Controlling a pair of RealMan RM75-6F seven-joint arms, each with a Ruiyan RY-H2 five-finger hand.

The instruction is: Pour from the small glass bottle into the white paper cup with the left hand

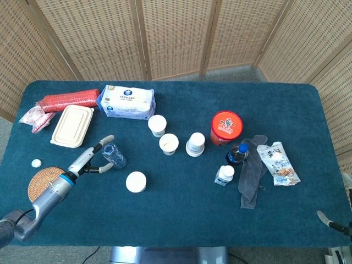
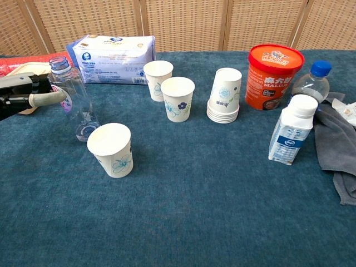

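Observation:
The small clear glass bottle (image 1: 113, 155) (image 2: 73, 101) stands upright and uncapped on the blue table, just left of and behind the white paper cup (image 1: 136, 181) (image 2: 113, 149). My left hand (image 1: 88, 161) (image 2: 25, 94) is to the left of the bottle, fingers spread and apart from it, holding nothing. One fingertip still reaches close to the bottle's side in the chest view. Only a sliver of my right hand (image 1: 330, 220) shows at the lower right edge of the head view, too little to read.
Behind stand two more paper cups (image 2: 158, 79) (image 2: 178, 98), a cup stack (image 2: 225, 94), a tissue pack (image 2: 111, 51) and a red tub (image 2: 275, 69). A lunch box (image 1: 72, 126), coaster (image 1: 44, 184) and small white cap (image 1: 36, 163) lie left. Bottles and a grey cloth (image 1: 252, 171) are right.

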